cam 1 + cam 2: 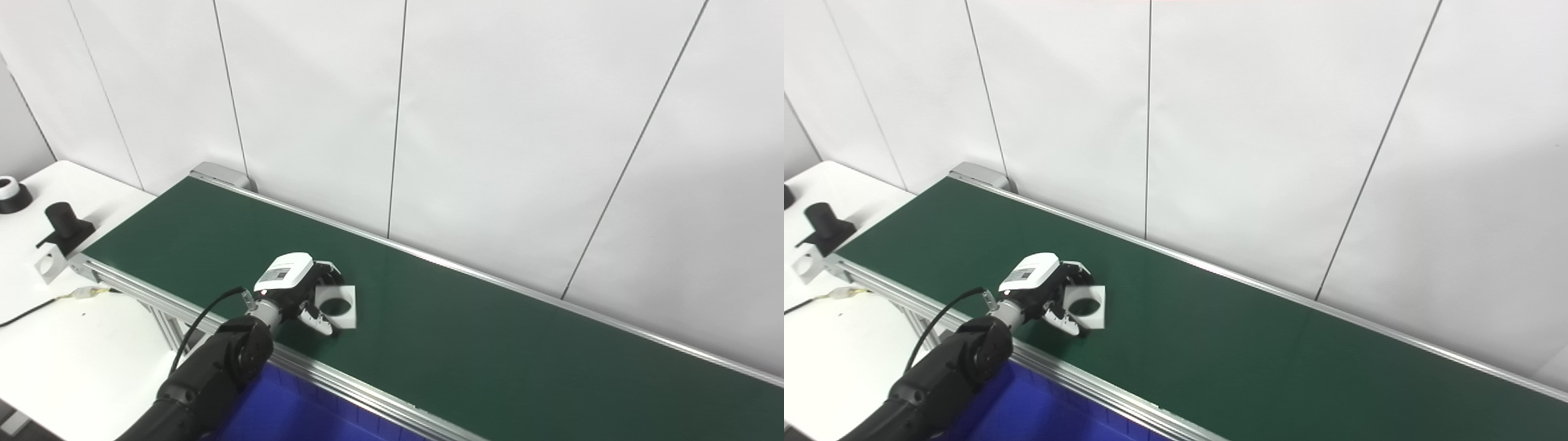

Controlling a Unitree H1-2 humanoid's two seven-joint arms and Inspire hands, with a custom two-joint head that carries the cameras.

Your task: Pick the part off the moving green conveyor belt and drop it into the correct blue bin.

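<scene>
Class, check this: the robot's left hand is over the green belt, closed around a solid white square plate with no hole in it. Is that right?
One detail is wrong. The white square plate has a round hole through its middle, as the left eye view shows. The rest stands: the left hand is over the green belt, fingers around the plate.

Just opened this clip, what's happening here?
The robot's left hand reaches over the near rail onto the green conveyor belt, its fingers around a flat white square part with a round hole. Whether the part is already lifted off the belt cannot be told. A blue bin sits below the near rail. The right hand is out of view. More parts lie on the white table at the left.
</scene>
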